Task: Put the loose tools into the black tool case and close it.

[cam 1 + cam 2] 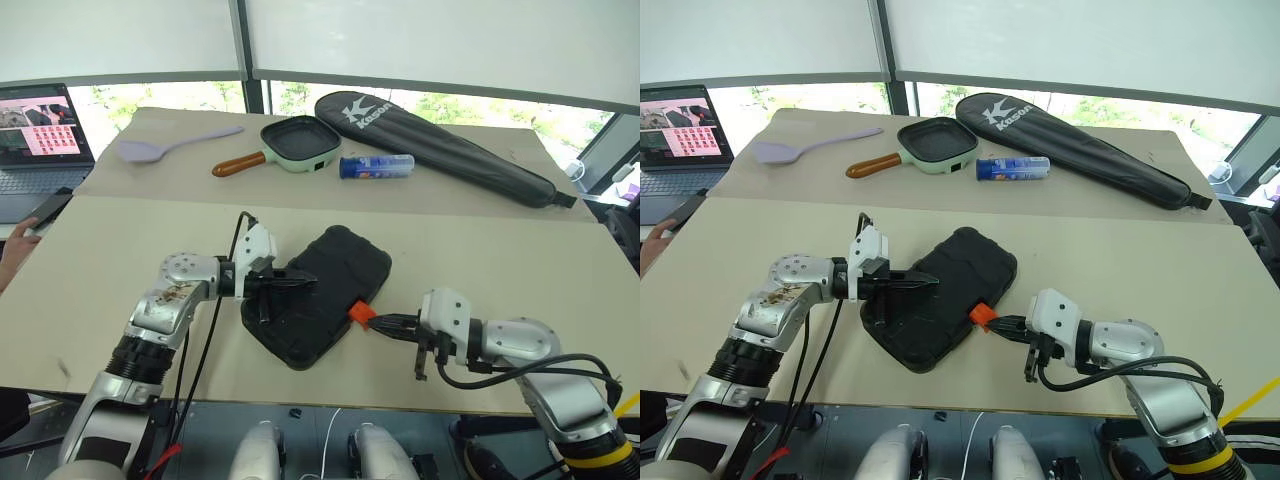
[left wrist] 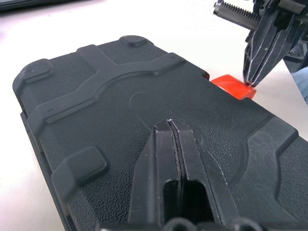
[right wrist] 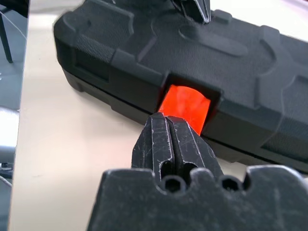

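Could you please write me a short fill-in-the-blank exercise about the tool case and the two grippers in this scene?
1. The lid of the black tool case is ____.
2. The right gripper has its tips at the case's ____ latch.
3. The left gripper rests on the case's lid with its fingers ____.
4. Beyond the case, the green pan lies between the lilac spatula and a ____ bottle.

Missing words: closed; orange; shut; blue

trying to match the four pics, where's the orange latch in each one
Left eye view: latch on the case's near right edge, at the right gripper's tips.
Right eye view: same spot, slightly right of centre.
Left wrist view: upper right, under the right gripper's tips.
Right wrist view: centre, just past the shut fingers.
Shared landmark: the closed case's lid.
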Available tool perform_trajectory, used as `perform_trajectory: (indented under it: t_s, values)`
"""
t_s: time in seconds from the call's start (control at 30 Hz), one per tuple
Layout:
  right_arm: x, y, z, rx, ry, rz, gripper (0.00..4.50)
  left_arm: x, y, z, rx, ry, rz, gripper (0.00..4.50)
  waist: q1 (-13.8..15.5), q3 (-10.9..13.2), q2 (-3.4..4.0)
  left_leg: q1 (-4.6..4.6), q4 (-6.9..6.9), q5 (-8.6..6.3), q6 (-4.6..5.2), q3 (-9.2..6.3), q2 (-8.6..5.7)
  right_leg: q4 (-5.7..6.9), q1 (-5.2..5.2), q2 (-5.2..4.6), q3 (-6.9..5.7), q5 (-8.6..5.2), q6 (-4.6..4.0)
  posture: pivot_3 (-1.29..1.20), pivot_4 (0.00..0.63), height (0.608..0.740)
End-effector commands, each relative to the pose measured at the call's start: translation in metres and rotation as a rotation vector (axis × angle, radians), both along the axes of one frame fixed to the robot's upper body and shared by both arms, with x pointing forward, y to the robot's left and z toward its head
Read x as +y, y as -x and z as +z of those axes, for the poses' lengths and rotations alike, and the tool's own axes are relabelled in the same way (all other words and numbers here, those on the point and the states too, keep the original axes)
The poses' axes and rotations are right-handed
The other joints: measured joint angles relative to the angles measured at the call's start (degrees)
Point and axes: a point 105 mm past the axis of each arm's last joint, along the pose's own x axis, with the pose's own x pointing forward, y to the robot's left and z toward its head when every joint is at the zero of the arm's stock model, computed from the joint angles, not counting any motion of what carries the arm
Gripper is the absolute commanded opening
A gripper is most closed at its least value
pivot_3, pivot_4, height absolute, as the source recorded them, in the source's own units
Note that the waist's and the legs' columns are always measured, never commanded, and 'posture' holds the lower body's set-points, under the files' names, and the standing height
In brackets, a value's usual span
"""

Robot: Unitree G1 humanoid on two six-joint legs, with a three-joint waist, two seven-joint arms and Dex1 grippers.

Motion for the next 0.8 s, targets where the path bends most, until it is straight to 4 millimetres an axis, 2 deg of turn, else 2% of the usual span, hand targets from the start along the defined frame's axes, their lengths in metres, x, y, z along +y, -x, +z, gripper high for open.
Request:
perform_trajectory:
  t_s: [0.03,0.23,0.6,0.8]
  values:
    - [0.002,-0.003,0.002,-0.041,0.005,0.016,0.0,0.003,0.002,-0.015,0.047,-0.025,0.024,0.03,0.0,0.0,0.01,0.0,0.0,0.0,0.0,0.0,0.0,0.0,0.0,0.0,0.0,0.0,0.0,0.0,0.15,0.74]
    - [0.007,-0.007,-0.001,-0.057,0.007,0.028,0.0,0.005,0.004,-0.015,0.054,-0.028,0.029,0.03,-0.1,0.0,0.06,0.0,0.0,0.0,0.0,0.0,0.0,0.01,0.0,0.0,0.0,0.0,0.0,0.0,0.15,0.74]
    - [0.02,-0.011,0.009,-0.099,-0.087,0.028,0.0,0.006,0.004,-0.019,0.079,-0.032,0.04,0.03,-0.3,-0.1,0.1,0.03,-0.01,0.0,0.0,0.0,0.02,0.04,0.0,0.02,0.0,0.0,0.0,0.0,0.15,0.74]
    - [0.016,-0.013,-0.004,-0.068,-0.014,0.011,0.0,0.004,0.005,-0.021,0.085,-0.034,0.037,0.03,-0.3,-0.1,0.12,0.1,0.0,0.0,0.0,0.01,0.02,0.07,0.04,0.02,0.01,0.0,-0.01,0.0,0.15,0.74]
